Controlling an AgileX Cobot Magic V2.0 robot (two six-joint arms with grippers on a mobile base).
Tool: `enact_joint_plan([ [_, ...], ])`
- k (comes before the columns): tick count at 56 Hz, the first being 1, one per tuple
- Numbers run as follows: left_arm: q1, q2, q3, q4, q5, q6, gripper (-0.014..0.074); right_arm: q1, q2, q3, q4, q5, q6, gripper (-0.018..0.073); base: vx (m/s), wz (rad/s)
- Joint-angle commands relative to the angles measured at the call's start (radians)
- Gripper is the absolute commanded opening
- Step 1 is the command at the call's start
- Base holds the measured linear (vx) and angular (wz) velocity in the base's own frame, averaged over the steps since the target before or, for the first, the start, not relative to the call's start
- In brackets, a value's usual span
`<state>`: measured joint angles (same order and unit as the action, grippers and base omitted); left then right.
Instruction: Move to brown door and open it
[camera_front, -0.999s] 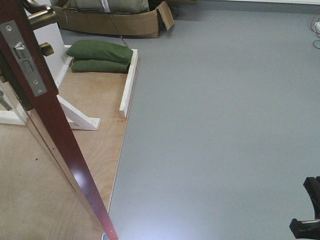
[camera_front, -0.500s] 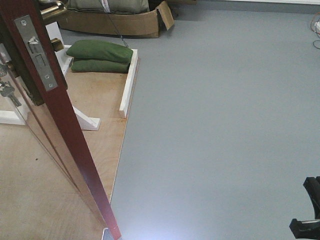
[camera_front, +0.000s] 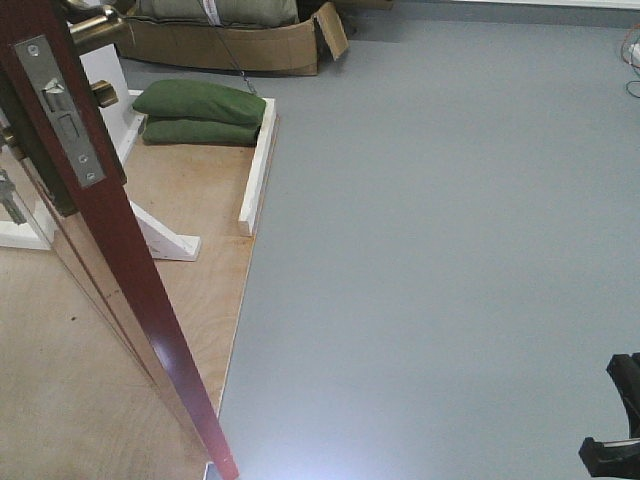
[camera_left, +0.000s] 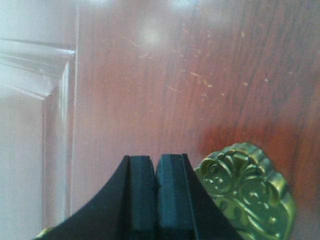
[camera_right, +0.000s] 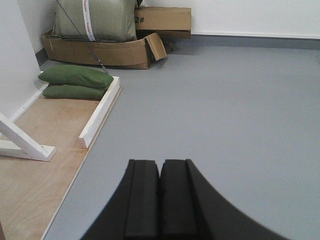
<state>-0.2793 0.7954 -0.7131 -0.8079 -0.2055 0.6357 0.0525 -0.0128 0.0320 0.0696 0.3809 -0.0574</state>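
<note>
The brown door (camera_front: 110, 250) stands ajar at the left of the front view, its edge toward me with a metal latch plate (camera_front: 60, 110) and a brass handle (camera_front: 95, 30) at the top. In the left wrist view the door face (camera_left: 200, 75) fills the frame. My left gripper (camera_left: 156, 162) is shut and empty, close to the door, just left of an ornate brass plate (camera_left: 245, 190). My right gripper (camera_right: 160, 167) is shut and empty, held over the grey floor (camera_right: 225, 100). Part of the right arm (camera_front: 618, 420) shows at the lower right.
Two green sandbags (camera_front: 200, 112) lie on a plywood base (camera_front: 190, 200) with white rails (camera_front: 258, 170) and a white brace (camera_front: 160, 235). A cardboard box (camera_front: 240, 40) stands at the back. Keys (camera_front: 10, 195) hang behind the door.
The door edge swung right half a second ago and has now swung back left a little. The right arm has not moved.
</note>
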Motion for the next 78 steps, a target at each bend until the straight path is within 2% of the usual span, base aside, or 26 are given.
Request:
enact_joint_plan([
  [1, -0.007, -0.003, -0.033, 0.004, -0.04, -0.003, -0.0006, 0.001, -0.006, 0.004, -0.003, -0.077, -0.008, 0.0, 0.0, 0.0],
  [78, -0.007, -0.004, -0.033, 0.004, -0.026, -0.003, -0.0006, 0.001, -0.006, 0.004, -0.003, -0.081, -0.008, 0.0, 0.0, 0.0],
])
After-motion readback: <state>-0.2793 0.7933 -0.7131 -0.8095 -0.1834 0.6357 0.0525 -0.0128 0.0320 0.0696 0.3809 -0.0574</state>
